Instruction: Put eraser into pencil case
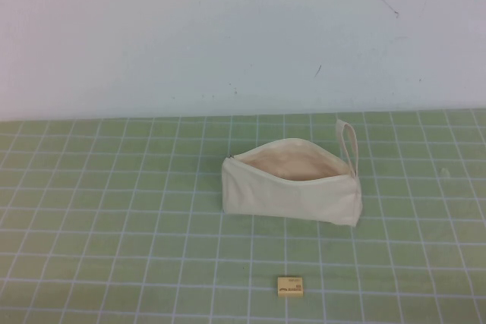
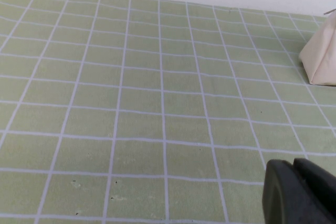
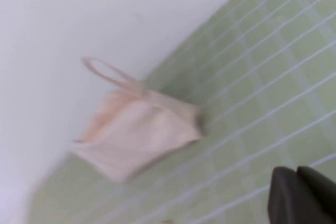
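The tiny rectangular tan-yellow eraser (image 1: 290, 286) with dark printed marks on its top lies flat on the green, white-gridded surface (image 1: 114, 210), near the robot's edge of the high view. Nothing touches it. Only the high view shows it clearly.

Farther from the robot and well apart from the eraser sits the cream-white fabric pencil case (image 1: 292, 187), a wedge-shaped zip pouch. In the high view its mouth gapes upward, showing beige lining (image 1: 292, 163), and a small wrist loop (image 1: 348, 146) stands up at its right end. The left wrist view catches only the pouch's left end (image 2: 320, 59) at the frame's edge, with bare gridded surface (image 2: 131, 103) filling the rest. The right wrist view shows the pouch (image 3: 139, 137) end-on and blurred, its loop (image 3: 113, 74) arching above it against the white wall (image 3: 79, 14).

Neither arm appears in the high view. The left hand (image 2: 300, 192) shows only as a dark tip at a corner of its own wrist view, above the surface and well apart from the pouch. The right hand (image 3: 302, 195) likewise shows only as a dark tip in its wrist view, apart from the pouch. Neither is seen holding anything, and I cannot tell how far either is open.
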You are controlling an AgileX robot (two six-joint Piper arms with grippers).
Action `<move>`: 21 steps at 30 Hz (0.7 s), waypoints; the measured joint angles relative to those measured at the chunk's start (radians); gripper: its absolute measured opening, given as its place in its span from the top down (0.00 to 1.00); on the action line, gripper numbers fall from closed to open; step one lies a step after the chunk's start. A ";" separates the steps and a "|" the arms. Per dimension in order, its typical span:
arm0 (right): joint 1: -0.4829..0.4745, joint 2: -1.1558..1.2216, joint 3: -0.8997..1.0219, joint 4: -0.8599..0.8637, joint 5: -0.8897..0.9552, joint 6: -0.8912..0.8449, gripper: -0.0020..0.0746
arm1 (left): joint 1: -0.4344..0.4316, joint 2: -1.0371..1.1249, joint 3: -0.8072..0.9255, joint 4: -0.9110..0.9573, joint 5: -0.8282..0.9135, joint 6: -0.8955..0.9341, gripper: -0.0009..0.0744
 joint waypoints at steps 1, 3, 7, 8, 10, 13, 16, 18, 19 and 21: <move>0.000 0.000 0.000 0.072 0.000 0.009 0.97 | 0.000 0.000 0.000 0.000 0.000 0.000 0.99; 0.000 0.000 0.000 0.144 0.000 0.011 0.98 | 0.000 0.000 0.000 -0.002 0.000 0.000 0.99; 0.000 0.000 0.000 0.217 -0.006 -0.010 0.97 | 0.000 0.000 0.000 -0.003 0.000 0.000 0.99; 0.000 0.000 0.000 0.238 -0.007 -0.017 0.98 | 0.000 0.000 0.000 -0.003 0.000 0.000 0.99; 0.000 0.000 0.000 0.250 -0.010 -0.056 0.98 | 0.000 0.000 0.000 -0.004 0.000 0.000 0.99; 0.000 0.000 0.000 0.265 -0.019 -0.183 0.98 | 0.000 0.000 0.000 -0.004 0.000 0.000 0.99; 0.000 0.000 -0.047 0.264 0.046 -0.366 0.97 | 0.000 0.000 0.000 -0.004 0.000 0.000 0.99; 0.000 0.021 -0.130 0.235 0.115 -0.484 0.97 | 0.000 0.000 0.000 -0.004 0.000 0.000 0.99; 0.000 0.050 -0.188 0.208 0.152 -0.541 0.98 | 0.000 0.000 0.000 -0.004 0.000 0.000 0.99; 0.000 0.128 -0.317 0.158 0.226 -0.628 0.97 | 0.000 0.000 0.000 -0.004 0.000 0.000 0.99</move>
